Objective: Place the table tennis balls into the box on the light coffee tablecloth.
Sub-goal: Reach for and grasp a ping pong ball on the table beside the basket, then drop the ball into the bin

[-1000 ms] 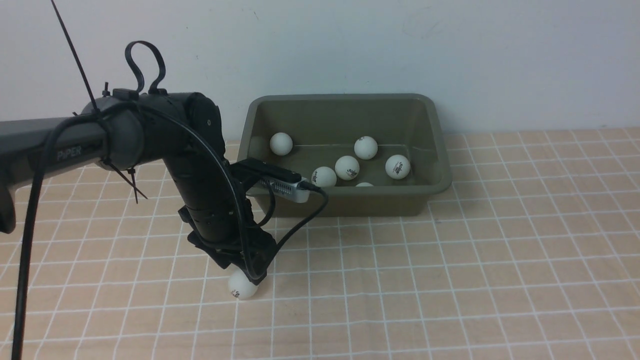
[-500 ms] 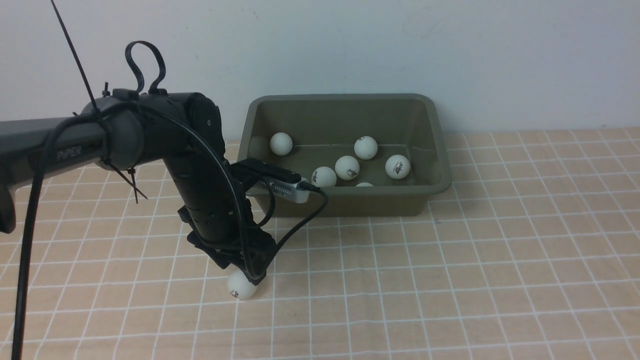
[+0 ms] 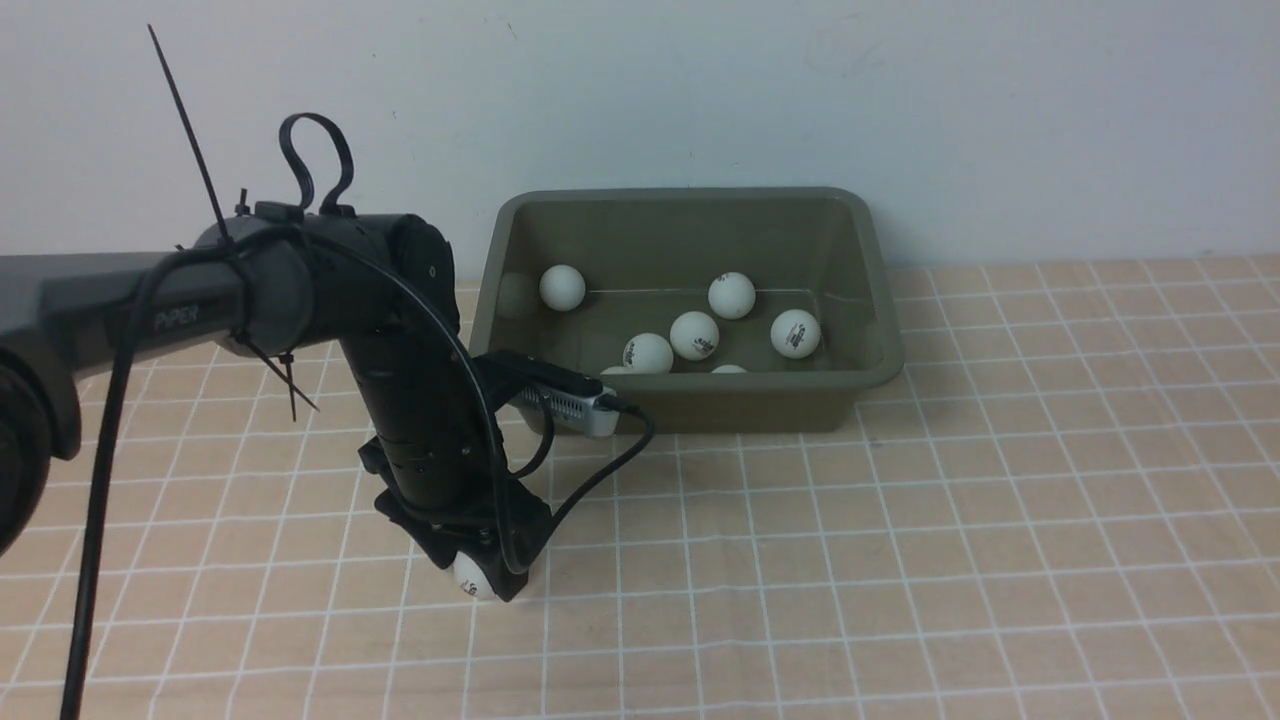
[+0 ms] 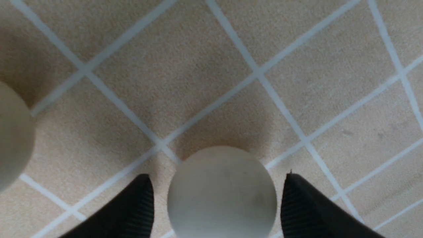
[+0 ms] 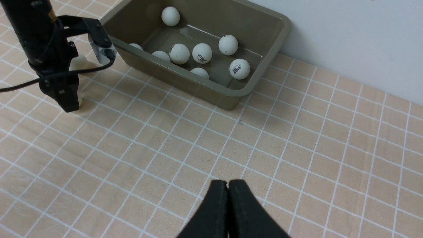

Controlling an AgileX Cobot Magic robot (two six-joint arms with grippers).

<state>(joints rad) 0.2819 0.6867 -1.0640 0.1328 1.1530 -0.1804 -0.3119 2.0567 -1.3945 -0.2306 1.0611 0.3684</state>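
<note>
On the cloth (image 3: 900,560) left of the box (image 3: 690,400), a ball (image 4: 222,195) is straddled by the left gripper (image 4: 218,176), jaws held wide with gaps either side; eight balls (image 5: 202,53) are seen inside the box; the right gripper (image 5: 227,188) is pressed shut, empty.

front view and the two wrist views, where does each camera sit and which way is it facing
Front: between the arms, facing the wall; shows the box and the left arm reaching down.
Left wrist: on that arm, looking down at the tablecloth; the open left claw straddles a ball.
Right wrist: raised, looking down toward the box; the shut right claw shows.
Shared: front and right wrist both show the box and left arm.
</note>
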